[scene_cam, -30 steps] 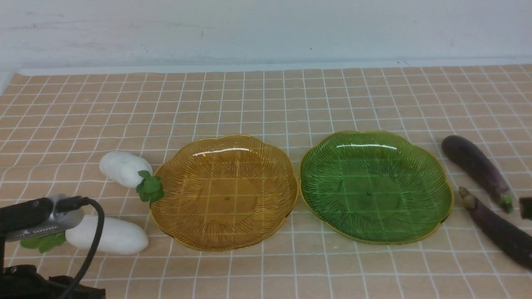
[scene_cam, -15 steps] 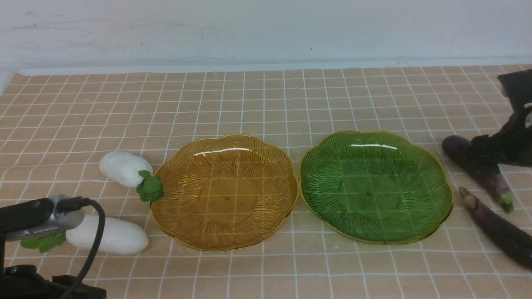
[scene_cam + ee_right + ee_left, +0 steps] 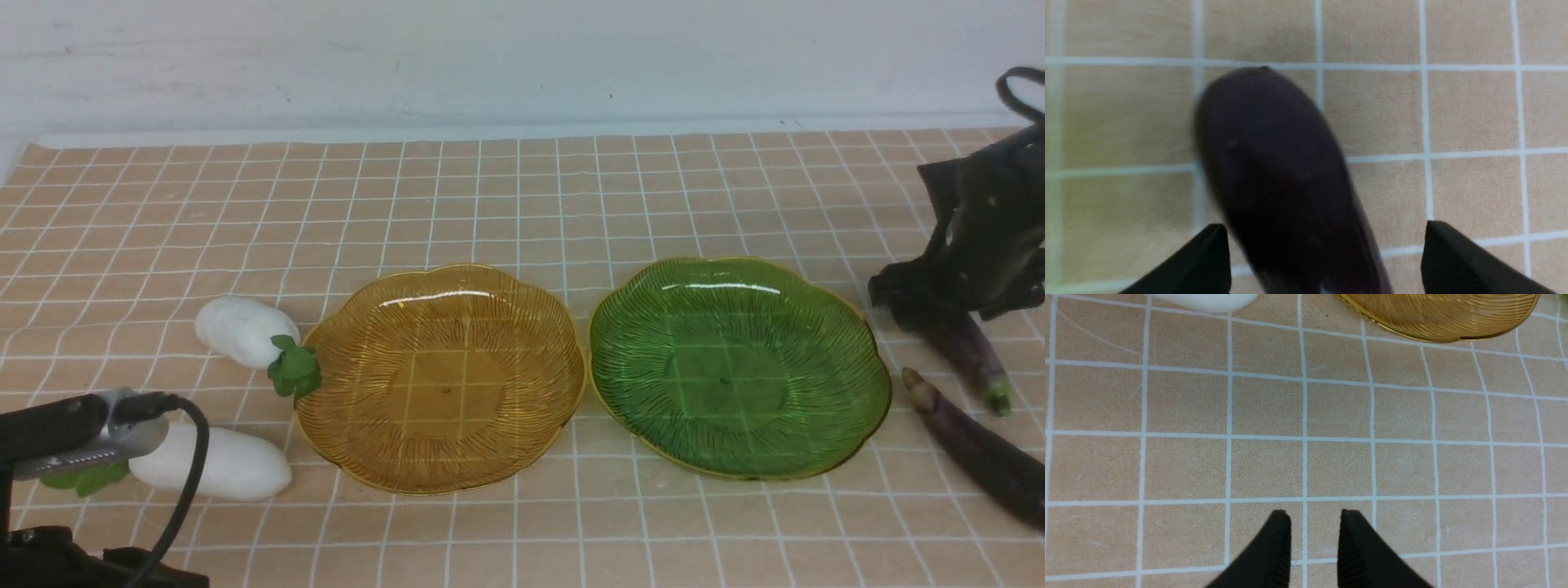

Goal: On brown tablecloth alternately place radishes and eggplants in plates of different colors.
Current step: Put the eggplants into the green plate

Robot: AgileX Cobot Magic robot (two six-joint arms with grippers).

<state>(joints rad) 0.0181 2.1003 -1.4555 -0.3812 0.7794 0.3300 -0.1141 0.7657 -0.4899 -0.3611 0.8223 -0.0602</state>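
Right wrist view: right gripper (image 3: 1325,226), jaws spread wide, straddles the farther eggplant (image 3: 1278,171) lying on the brown tablecloth (image 3: 1474,110) near the green plate (image 3: 739,367). Smooth, firm, probably light and slippery; grip mid-body, across its width.

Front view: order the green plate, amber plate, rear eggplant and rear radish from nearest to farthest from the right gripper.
1. rear eggplant, far right, directly under the open right gripper.
2. green plate, right of centre.
3. amber plate, left of centre.
4. rear radish, far left, beside the amber plate's rim.
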